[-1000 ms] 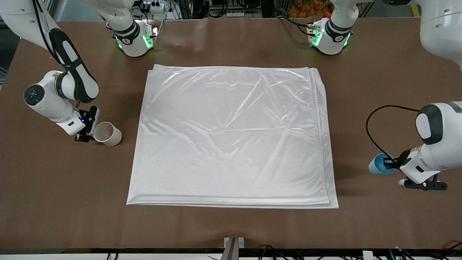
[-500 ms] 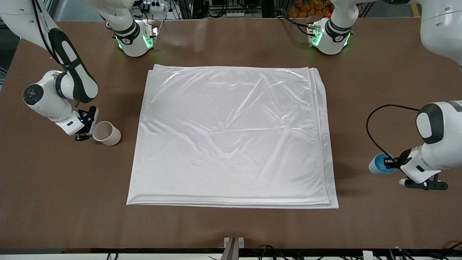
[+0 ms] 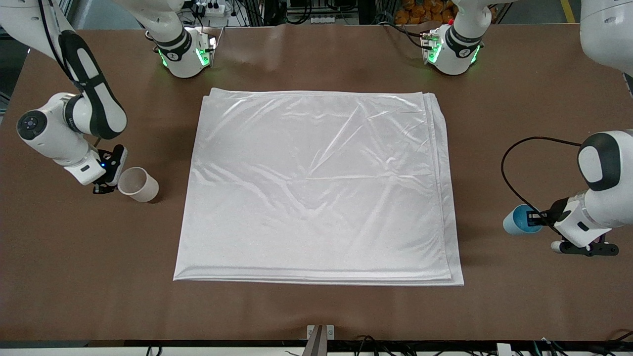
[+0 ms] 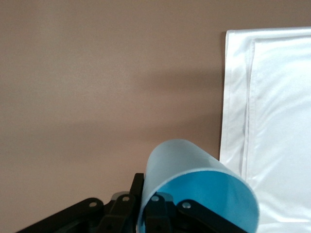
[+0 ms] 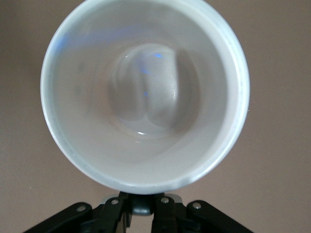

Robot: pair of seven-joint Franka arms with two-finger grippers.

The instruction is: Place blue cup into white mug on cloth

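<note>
Now, going from the right arm's end of the table (image 3: 316,311) across to the left arm's: my right gripper (image 3: 110,184) has its fingers pressed together on the handle of the white mug (image 3: 139,184). The right wrist view looks straight down its beige bore, so the mug (image 5: 146,94) is upright, mouth toward my wrist. It sits just beside the cloth's edge, off the fabric.

The cloth (image 3: 316,188) lies flat in the middle, bare, between my two hands.

At the left arm's end, my left gripper (image 3: 536,218) has its fingers shut on the rim of the blue cup (image 3: 517,220), which is likewise upright, long axis near vertical, its bright mouth toward my wrist; the left wrist view shows the cup (image 4: 194,187) jutting from the fingers with the cloth's layered edge (image 4: 272,121) near.

What matters, I judge: both cups lie off the cloth at opposite edges, each already in the nearer hand. The mug must go upright on the cloth first, mouth up, before the cup can go into it base-first.
</note>
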